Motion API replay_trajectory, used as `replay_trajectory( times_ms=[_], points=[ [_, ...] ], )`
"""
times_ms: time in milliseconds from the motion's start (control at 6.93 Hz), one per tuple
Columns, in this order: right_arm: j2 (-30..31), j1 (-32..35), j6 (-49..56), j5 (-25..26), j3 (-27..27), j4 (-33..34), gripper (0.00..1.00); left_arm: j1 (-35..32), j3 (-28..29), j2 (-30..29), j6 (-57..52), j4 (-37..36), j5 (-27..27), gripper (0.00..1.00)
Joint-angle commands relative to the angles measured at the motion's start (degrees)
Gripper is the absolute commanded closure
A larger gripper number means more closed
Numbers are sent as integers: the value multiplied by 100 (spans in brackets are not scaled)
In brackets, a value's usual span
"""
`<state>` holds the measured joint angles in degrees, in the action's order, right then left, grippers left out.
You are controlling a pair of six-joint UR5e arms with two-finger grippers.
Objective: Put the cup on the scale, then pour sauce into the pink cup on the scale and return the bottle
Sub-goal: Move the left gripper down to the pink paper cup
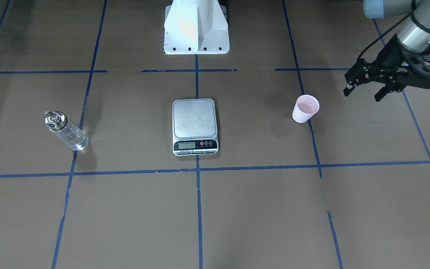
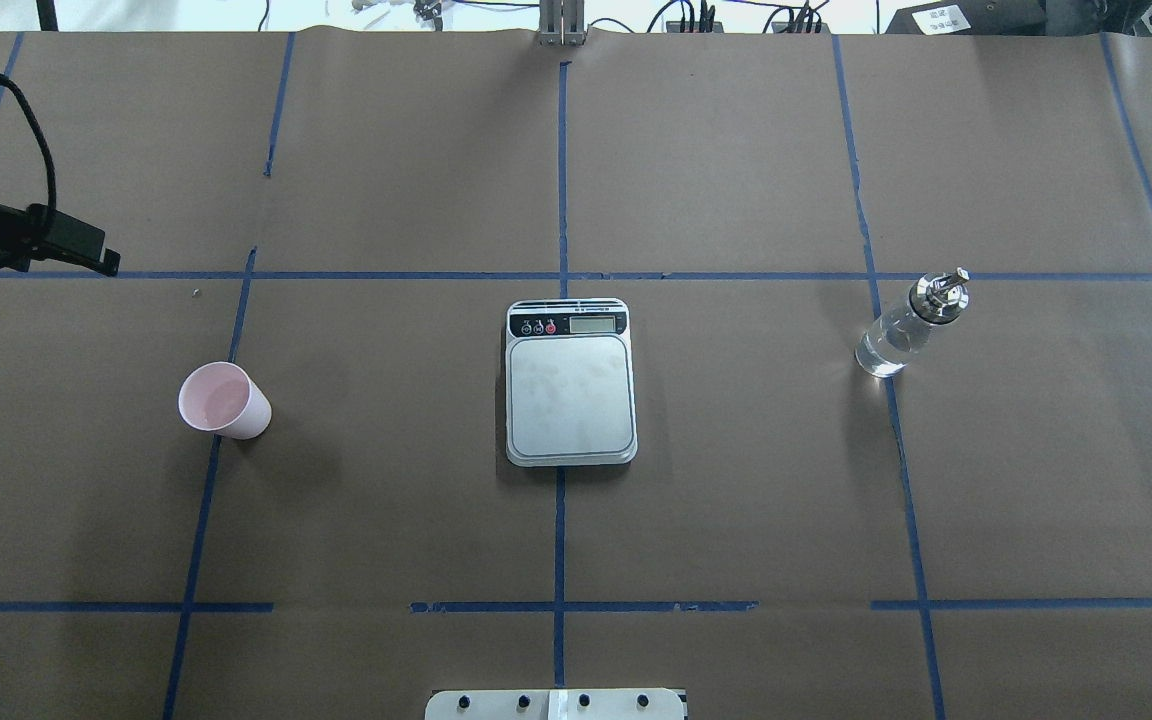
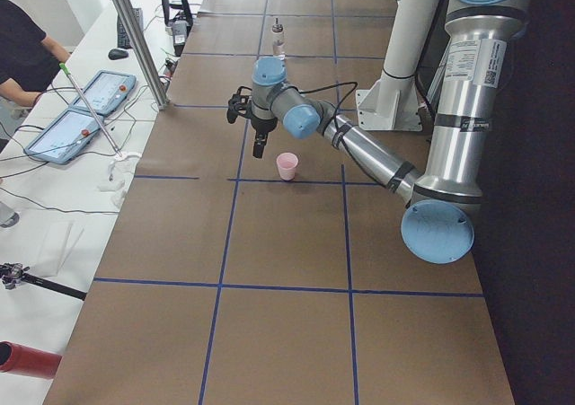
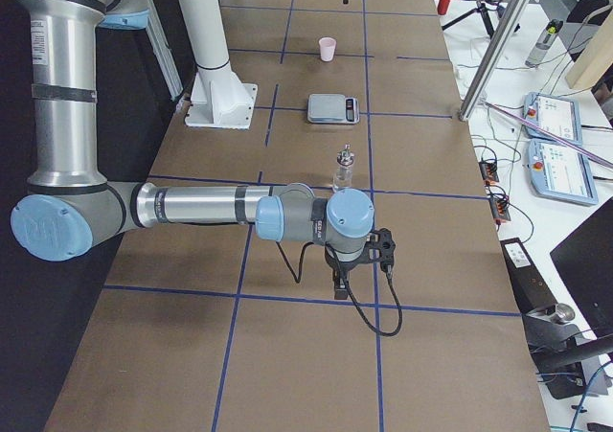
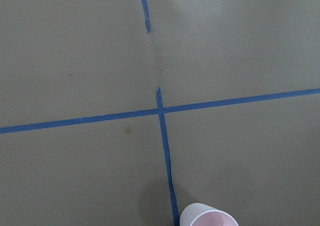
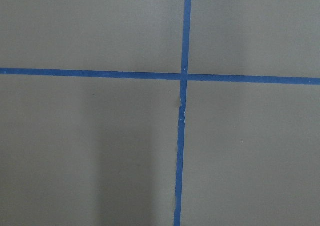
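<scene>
In the front-facing view the left pincer [image 1: 364, 92] hangs released, jaws spread, above the table [image 1: 256, 209] and near the pink cup [image 1: 305, 108] without touching it. The cup stands upright, well apart from the kitchen scale [image 1: 195, 125]. It is light and tapered, so a finger arriving first could tip it or push it along.

Overhead, the scale's platform is bare, and the scale sits between the cup and the glass bottle [image 2: 908, 325]. Setting the cup down off-centre could leave it at the platform's edge.

From the right side, the right pincer [image 4: 340, 281] hovers near the bottle; whether it is spread or clenched, I cannot tell. Smooth glass may slip in a weak grip.

The left wrist view shows only the cup's rim at the bottom edge, so a straight descent would likely miss it.
</scene>
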<state>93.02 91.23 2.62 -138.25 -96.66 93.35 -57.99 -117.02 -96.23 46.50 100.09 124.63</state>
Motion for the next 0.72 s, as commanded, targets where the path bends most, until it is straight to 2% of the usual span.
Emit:
replay_trajectory(
  times_ms=[0,144,289,577],
  points=[
    [-3,17,2,9,-20,-1,0,689,30,26,1207,151,-736,0],
    [-3,26,2,9,-46,-1,0,797,91,26,1517,238,-773,0],
    [-12,26,2,9,-55,-1,0,937,161,322,1581,535,-878,0],
    [14,35,2,9,-98,-1,0,1279,565,579,2384,1422,-1106,0]
  ],
)
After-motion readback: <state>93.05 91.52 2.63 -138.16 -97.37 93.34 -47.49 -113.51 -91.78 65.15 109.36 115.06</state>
